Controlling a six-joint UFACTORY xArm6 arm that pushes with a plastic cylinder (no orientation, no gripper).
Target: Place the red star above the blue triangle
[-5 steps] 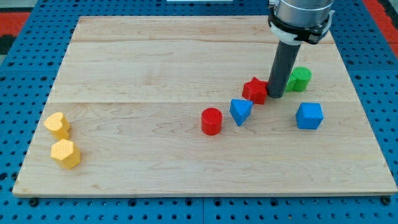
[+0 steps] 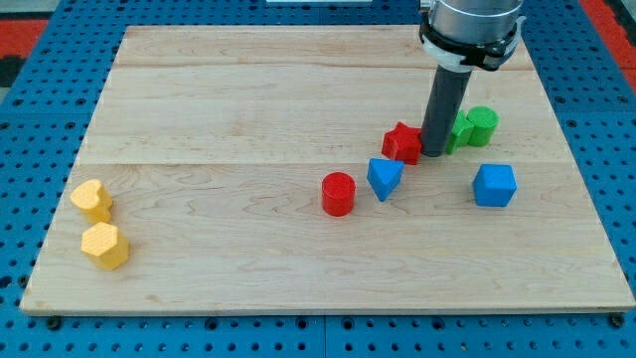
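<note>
The red star (image 2: 401,142) lies on the wooden board, just above and slightly right of the blue triangle (image 2: 384,178). The two blocks stand close, nearly touching. My tip (image 2: 433,152) rests on the board against the star's right side. The dark rod rises from there to the arm at the view's top and hides part of a green block behind it.
A red cylinder (image 2: 338,193) stands left of the blue triangle. A blue cube (image 2: 494,185) is at the right. Green blocks (image 2: 475,126) sit right of the rod. A yellow heart (image 2: 90,199) and a yellow hexagon (image 2: 105,246) are at the far left.
My tip has moved a little left, and the red star has slid slightly left with it. The other blocks have not moved.
</note>
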